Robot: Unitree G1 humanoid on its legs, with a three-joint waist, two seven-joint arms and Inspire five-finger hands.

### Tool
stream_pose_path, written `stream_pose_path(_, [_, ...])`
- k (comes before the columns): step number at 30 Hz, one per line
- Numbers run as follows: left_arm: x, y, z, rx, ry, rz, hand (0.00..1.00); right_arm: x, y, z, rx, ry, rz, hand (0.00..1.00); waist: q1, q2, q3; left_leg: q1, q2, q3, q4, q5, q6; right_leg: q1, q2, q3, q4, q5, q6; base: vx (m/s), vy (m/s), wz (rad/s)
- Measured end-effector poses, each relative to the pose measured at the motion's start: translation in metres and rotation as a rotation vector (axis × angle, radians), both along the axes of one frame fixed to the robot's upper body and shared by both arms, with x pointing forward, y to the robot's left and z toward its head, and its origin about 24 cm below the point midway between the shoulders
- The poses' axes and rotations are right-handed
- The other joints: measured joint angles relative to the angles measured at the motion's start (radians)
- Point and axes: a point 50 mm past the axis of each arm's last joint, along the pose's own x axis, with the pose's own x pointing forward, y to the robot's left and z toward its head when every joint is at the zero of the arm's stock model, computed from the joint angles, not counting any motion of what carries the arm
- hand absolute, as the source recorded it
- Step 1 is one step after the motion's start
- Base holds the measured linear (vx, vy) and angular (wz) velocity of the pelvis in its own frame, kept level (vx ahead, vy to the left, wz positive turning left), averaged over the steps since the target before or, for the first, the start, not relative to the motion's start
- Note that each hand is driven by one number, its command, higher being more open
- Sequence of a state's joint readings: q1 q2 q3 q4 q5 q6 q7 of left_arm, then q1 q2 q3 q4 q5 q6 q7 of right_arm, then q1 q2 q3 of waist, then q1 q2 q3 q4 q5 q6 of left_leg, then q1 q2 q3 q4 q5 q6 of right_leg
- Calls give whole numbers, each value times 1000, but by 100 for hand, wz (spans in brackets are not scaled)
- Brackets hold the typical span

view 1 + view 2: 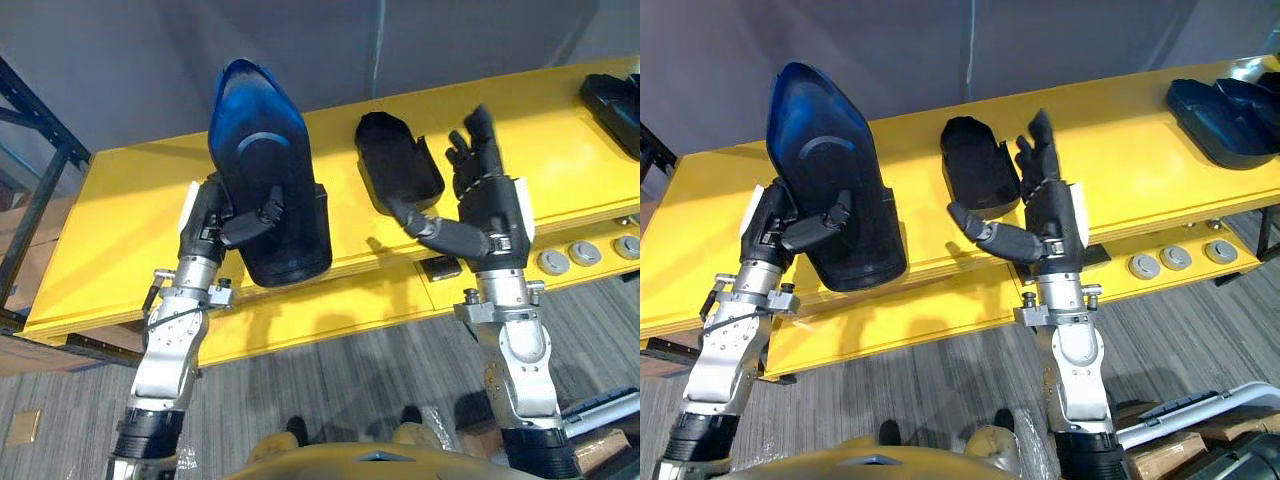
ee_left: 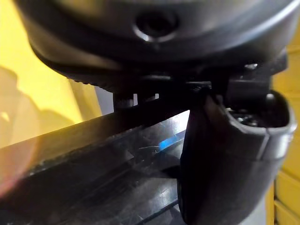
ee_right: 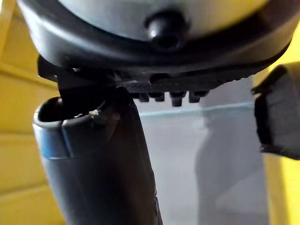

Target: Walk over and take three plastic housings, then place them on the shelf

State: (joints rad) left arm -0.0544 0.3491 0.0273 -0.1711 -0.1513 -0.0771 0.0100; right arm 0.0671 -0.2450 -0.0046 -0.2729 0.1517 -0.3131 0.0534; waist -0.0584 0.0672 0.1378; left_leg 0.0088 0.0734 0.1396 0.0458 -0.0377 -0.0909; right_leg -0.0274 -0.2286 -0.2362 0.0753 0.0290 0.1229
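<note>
My left hand (image 1: 205,225) is shut on a large dark blue-black plastic housing (image 1: 262,150) and holds it upright over the yellow table (image 1: 130,200), thumb (image 2: 229,154) across its front face (image 2: 93,159). A smaller black housing (image 1: 395,160) lies on the table's middle. Just right of it, my right hand (image 1: 485,205) stands open and holds nothing, fingers pointing up and thumb (image 3: 93,164) stretched toward that housing. Another dark housing (image 1: 1220,110) rests at the table's far right end.
Round grey discs (image 1: 585,255) and a small black plate (image 1: 440,267) lie on the lower yellow shelf below the tabletop at the right. A dark metal rack (image 1: 40,170) stands left of the table. Cardboard boxes (image 1: 1200,440) lie on the floor at lower right.
</note>
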Motion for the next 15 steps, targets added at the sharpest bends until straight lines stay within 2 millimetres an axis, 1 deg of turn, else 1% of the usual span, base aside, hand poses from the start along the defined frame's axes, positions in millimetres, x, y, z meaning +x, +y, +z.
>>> stream_pose_path(2, [10, 7, 7, 26, -11, 22, 0, -1, -1, -3, -36, 16, -9, 100, -3, 7, 6, 1, -1, 2, -25, 24, 0, -22, -1, 5, 19, 0, 2, -60, -17, -9])
stream_pose_path(4, [19, 19, 14, 44, -12, 64, 0, -3, 0, -8, -53, 45, 7, 100, -4, 12, 8, 4, -1, 13, -41, 37, -1, -46, -1, 21, 42, -5, 5, -29, -17, -14])
stream_pose_path(5, [28, 30, 17, 55, 3, 102, 0, -6, 0, -14, -67, 84, 25, 100, -9, 16, 11, 13, -1, 18, -54, 46, -2, -56, -1, 26, 62, -12, 2, -15, -18, -9])
stream_pose_path(6, [31, 35, 17, 60, 13, 117, 0, -7, 1, -17, -70, 98, 34, 100, -13, 17, 11, 17, -1, 18, -59, 48, -2, -58, -2, 28, 70, -16, 2, -24, -28, -8])
stream_pose_path(7, [37, 45, 17, 59, 36, 151, 0, -9, 5, -20, -62, 120, 64, 100, -23, 21, 14, 26, -1, 21, -70, 55, -3, -63, -3, 32, 87, -25, 1, -17, -13, -4])
stream_pose_path(8, [39, 50, 16, 54, 49, 166, 0, -9, 7, -22, -56, 126, 79, 100, -27, 22, 15, 29, -1, 24, -73, 56, -4, -65, -3, 35, 93, -28, 0, -44, -16, -16])
stream_pose_path(9, [47, 60, 15, 58, 84, 205, 0, -10, 13, -24, -45, 138, 125, 100, -29, 24, 18, 34, -2, 37, -82, 60, -4, -82, -4, 51, 116, -40, 3, -37, -5, -15])
stream_pose_path(10, [51, 64, 14, 59, 96, 216, 0, -10, 16, -24, -44, 140, 139, 100, -31, 25, 18, 33, -2, 39, -85, 63, -5, -88, -5, 53, 123, -42, 3, -52, -9, -17])
stream_pose_path(12, [64, 72, 14, 7, 138, 241, 0, -12, 28, -27, -51, 155, 203, 100, -32, 26, 27, 31, -2, 47, -86, 66, -5, -107, -5, 64, 147, -51, 2, -41, -13, -8])
stream_pose_path(15, [71, 80, 13, -29, 171, 257, 0, -15, 41, -31, -78, 172, 282, 100, -37, 28, 38, 30, -4, 54, -85, 67, -5, -122, -8, 74, 168, -58, 1, -21, -8, -6])
